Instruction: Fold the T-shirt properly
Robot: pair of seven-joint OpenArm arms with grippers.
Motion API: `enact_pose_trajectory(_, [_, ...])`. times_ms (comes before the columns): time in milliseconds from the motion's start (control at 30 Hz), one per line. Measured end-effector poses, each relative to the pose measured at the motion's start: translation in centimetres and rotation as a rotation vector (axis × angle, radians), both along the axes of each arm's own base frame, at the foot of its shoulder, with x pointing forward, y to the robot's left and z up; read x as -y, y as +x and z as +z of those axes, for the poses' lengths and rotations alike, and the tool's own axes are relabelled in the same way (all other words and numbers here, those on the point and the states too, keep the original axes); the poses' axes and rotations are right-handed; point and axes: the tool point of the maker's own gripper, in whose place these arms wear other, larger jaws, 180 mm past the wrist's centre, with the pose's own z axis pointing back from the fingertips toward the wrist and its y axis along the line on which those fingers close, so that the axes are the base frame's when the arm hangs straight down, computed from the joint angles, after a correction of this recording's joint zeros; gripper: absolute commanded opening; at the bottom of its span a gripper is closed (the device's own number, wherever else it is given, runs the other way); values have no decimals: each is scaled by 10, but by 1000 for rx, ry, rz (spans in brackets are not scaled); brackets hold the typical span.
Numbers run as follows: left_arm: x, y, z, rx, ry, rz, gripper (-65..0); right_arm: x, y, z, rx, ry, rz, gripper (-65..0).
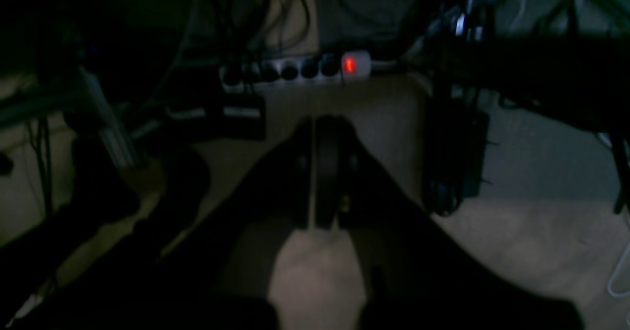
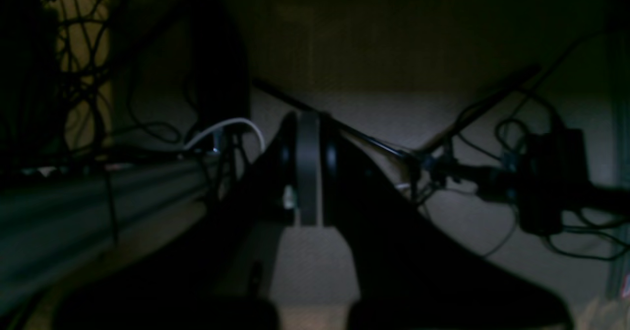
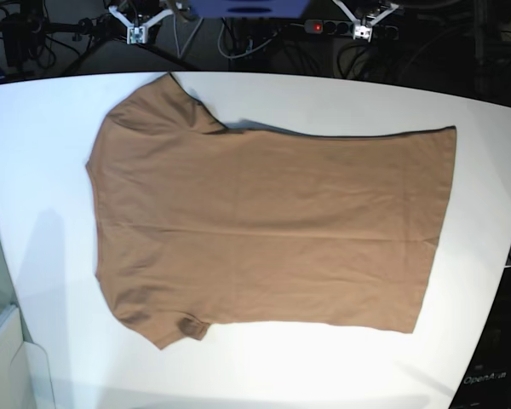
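T-shirt (image 3: 272, 226) flat on bench (image 3: 34, 170). Left pincer (image 1: 312, 172), right pincer (image 2: 309, 167) closed, empty. Risk: single-layer pinch drags cloth, wrinkles fold.

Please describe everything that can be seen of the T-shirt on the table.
The T-shirt is plain light brown with short sleeves and no print, and it looks like soft cotton. It lies spread flat and unfolded on the white table, turned sideways: the shoulders and sleeves point to the left of the base view, the hem to the right. A small darker spot sits near the lower sleeve. A few shallow creases cross the body. Only the table touches it; no gripper is near it.
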Motion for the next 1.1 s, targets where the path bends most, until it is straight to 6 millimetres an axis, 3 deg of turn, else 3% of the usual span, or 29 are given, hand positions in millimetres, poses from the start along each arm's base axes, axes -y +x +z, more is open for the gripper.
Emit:
enact_pose_trajectory(67, [0, 3, -3, -44, 4, 9, -640, 3, -6, -7, -65, -2, -6, -644])
enact_pose_trajectory(200, [0, 22, -3, -22, 6, -7, -640, 2, -47, -21, -253, 8, -17, -643])
enact_pose_trajectory(333, [-1, 8, -4, -57, 8, -4, -640, 3, -73, -29, -396, 11, -27, -643])
enact_pose_trajectory(567, [3, 19, -4, -35, 3, 0, -640, 4, -73, -33, -449, 13, -30, -643])
enact_pose_trajectory(767, [19, -9, -10, -173, -16, 10, -640, 3, -77, -33, -466, 15, -32, -643])
enact_pose_trajectory(967, [35, 15, -11, -136, -38, 9, -640, 4, -75, -33, -462, 13, -32, -643])
enact_pose_trajectory(1100, [32, 6, -11, -157, -34, 10, -640, 4, -75, -33, -460, 13, -32, -643])
